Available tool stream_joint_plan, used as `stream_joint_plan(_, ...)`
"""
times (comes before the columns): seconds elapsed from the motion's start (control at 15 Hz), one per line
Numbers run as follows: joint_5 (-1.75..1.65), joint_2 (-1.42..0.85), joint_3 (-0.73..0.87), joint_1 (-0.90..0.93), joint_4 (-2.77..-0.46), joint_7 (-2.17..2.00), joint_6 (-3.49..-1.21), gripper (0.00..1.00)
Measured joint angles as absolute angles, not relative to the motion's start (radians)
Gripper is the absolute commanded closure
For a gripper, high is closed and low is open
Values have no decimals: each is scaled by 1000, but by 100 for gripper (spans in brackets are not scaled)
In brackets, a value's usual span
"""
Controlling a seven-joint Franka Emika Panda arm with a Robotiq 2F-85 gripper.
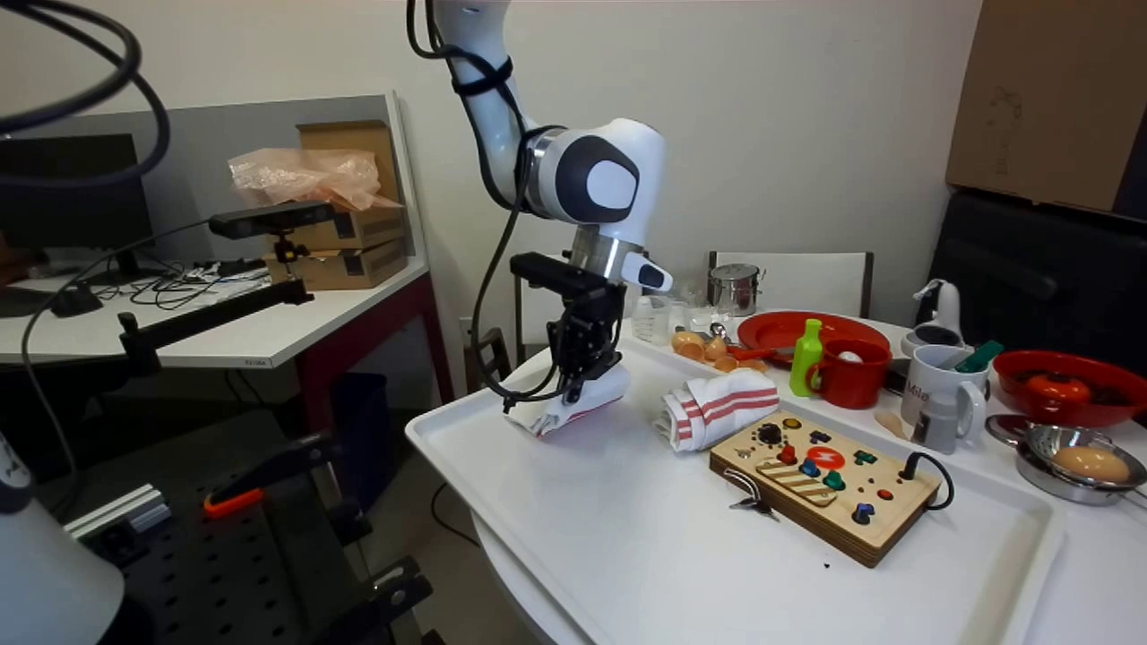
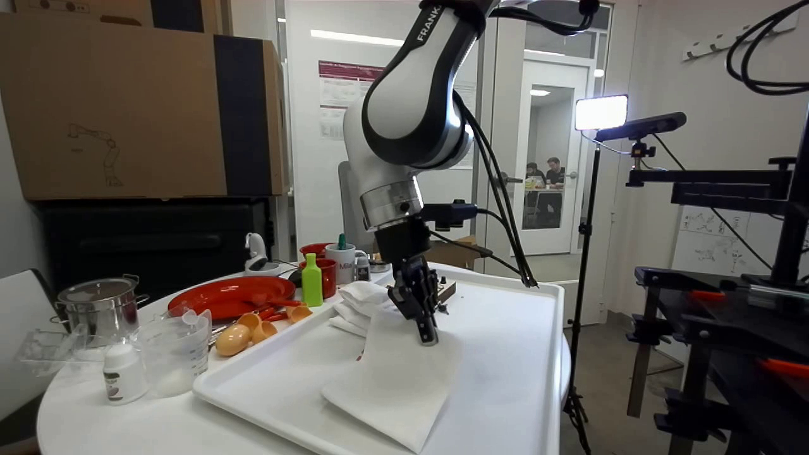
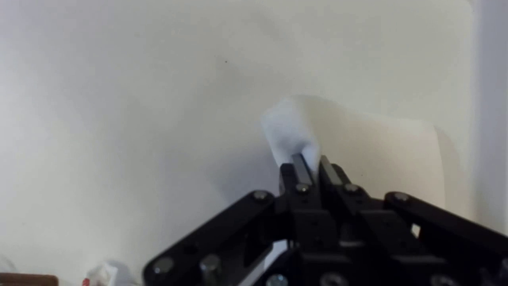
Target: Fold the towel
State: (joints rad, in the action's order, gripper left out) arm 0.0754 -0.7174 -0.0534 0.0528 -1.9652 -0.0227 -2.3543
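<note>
The black two-fingered gripper (image 3: 310, 159) is closed on a narrow ridge at what appears to be one margin of the white cloth towel with red stripes (image 2: 395, 388), near an end edge of the white rectangular tray (image 2: 505, 354). A bundled red-striped white cloth (image 1: 724, 408) lies near a long edge. For a clean fold, the margin should travel in a low arc, its corners should meet those opposite, and the gripper should release before lifting, lest the upper layer drag.
</note>
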Motion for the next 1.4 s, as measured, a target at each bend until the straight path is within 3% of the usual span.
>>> stream_joint_plan(1.4, -11, -704, -44, 227, -1963, -142, -2389, 98)
